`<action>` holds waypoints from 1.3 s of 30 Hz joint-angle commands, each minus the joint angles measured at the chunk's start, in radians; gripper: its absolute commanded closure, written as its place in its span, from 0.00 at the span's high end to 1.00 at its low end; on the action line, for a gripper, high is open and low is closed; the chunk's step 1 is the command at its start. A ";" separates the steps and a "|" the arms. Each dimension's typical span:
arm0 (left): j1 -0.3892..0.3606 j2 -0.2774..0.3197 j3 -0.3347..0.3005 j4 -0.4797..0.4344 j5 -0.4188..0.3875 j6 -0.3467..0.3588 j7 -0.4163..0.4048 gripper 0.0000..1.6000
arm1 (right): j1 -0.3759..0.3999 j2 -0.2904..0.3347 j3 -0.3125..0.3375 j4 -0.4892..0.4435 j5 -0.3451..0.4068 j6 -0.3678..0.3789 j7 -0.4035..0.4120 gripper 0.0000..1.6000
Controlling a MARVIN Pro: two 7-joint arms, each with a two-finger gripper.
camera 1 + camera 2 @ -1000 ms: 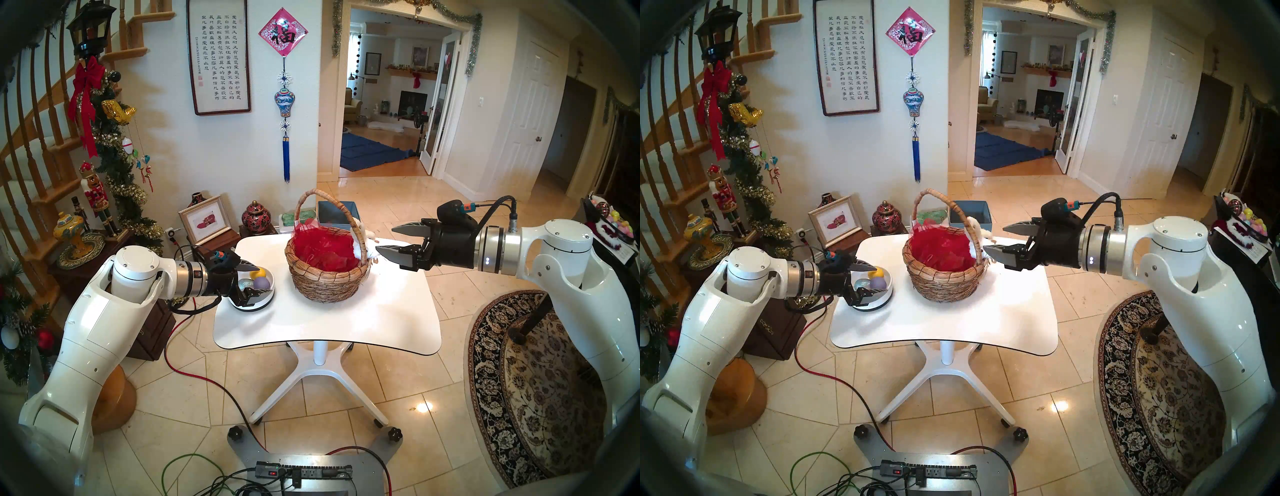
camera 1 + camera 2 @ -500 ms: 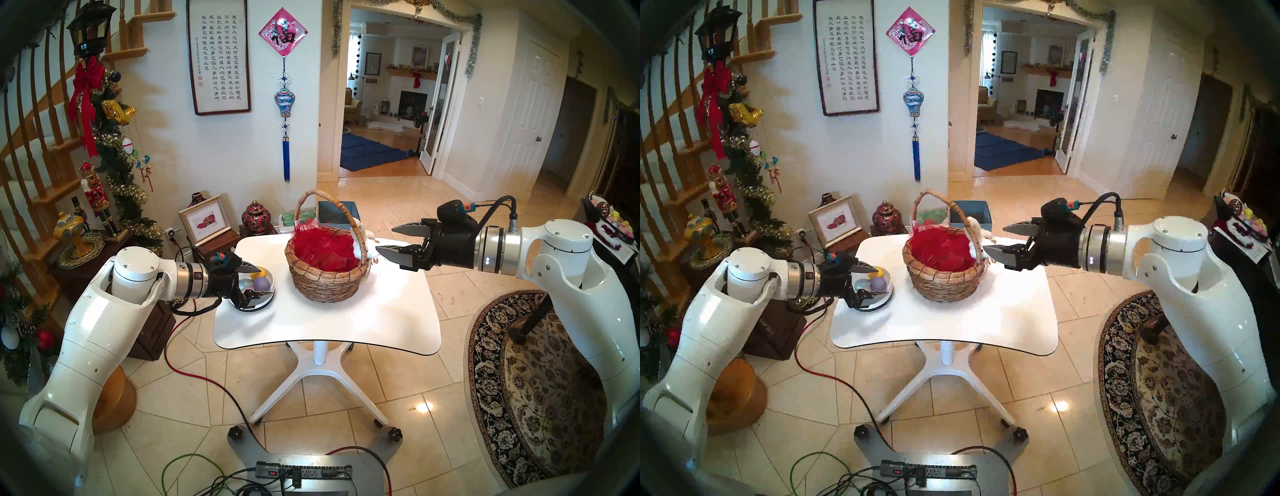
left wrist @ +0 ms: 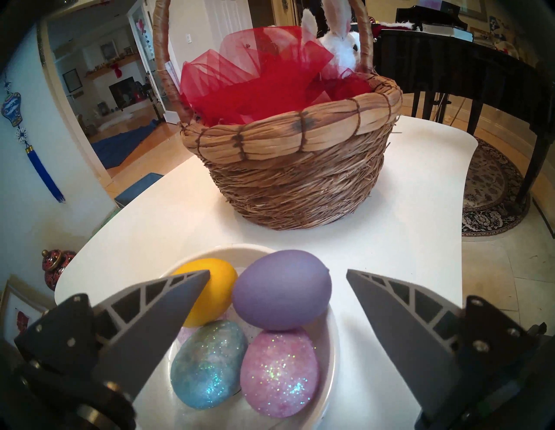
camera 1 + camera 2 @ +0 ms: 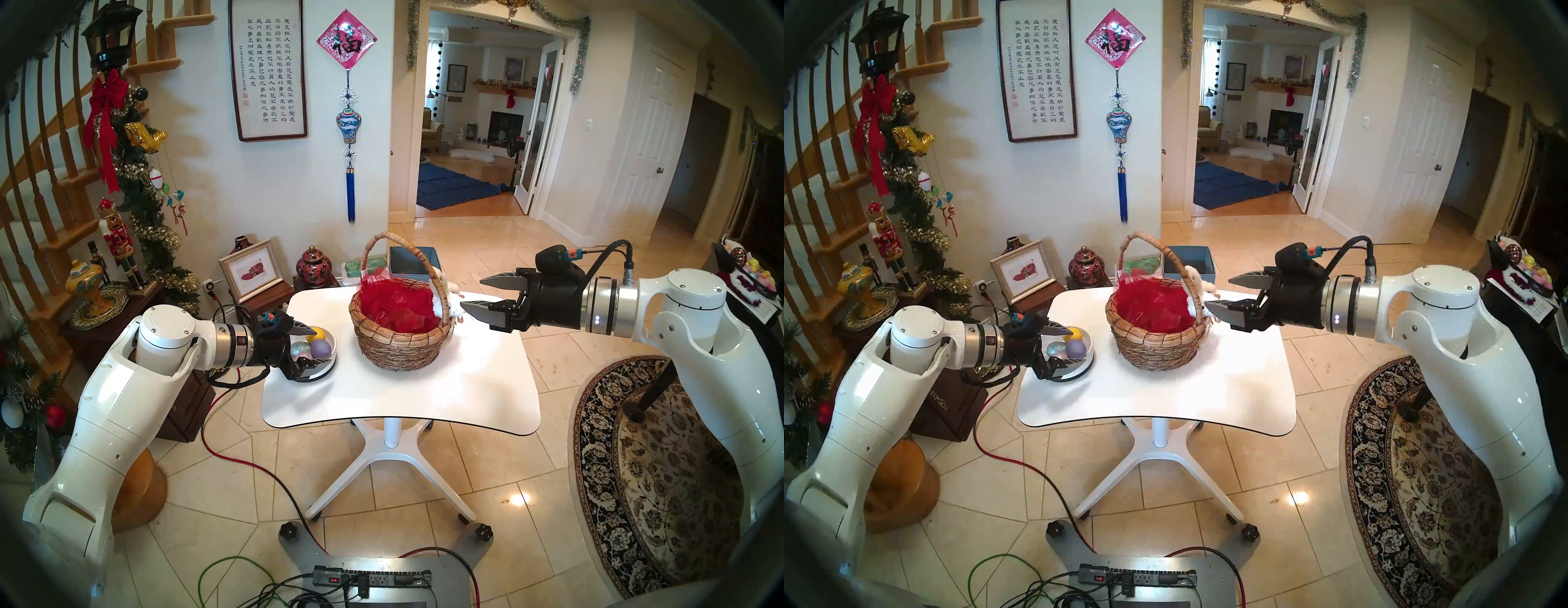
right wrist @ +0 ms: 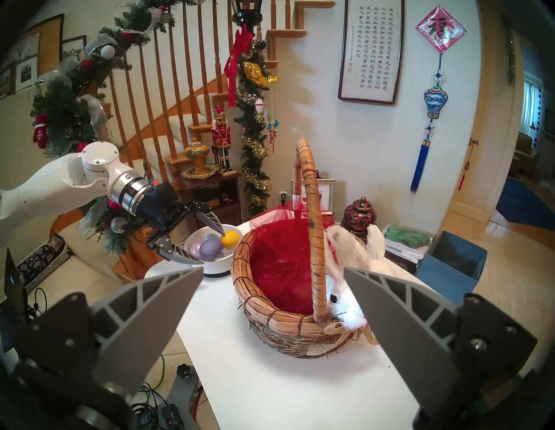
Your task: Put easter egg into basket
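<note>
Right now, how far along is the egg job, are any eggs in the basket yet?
Done: nothing visible; the basket shows only red mesh, and none of the eggs. In hand: the left gripper hangs open over the white bowl, bracketing the purple egg; the yellow egg, blue glitter egg and pink glitter egg lie beside it. The right gripper is open and empty. Left: grasp, carry, release.

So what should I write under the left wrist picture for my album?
Open left gripper hovering over four Easter eggs in a white bowl, wicker basket behind.
</note>
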 commanded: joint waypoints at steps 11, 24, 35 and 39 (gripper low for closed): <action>-0.004 -0.001 -0.005 0.000 -0.012 -0.005 -0.008 0.57 | 0.007 0.002 0.005 0.000 -0.001 -0.004 -0.003 1.00; 0.001 -0.002 -0.014 -0.011 -0.014 -0.004 -0.001 0.29 | 0.006 0.004 0.005 0.000 0.000 -0.005 -0.004 1.00; -0.002 -0.005 -0.035 -0.025 -0.030 0.000 0.005 0.15 | 0.006 0.005 0.004 0.000 0.001 -0.006 -0.005 1.00; 0.000 -0.004 -0.049 -0.044 -0.047 -0.001 0.001 0.15 | 0.006 0.005 0.004 0.000 0.002 -0.006 -0.005 1.00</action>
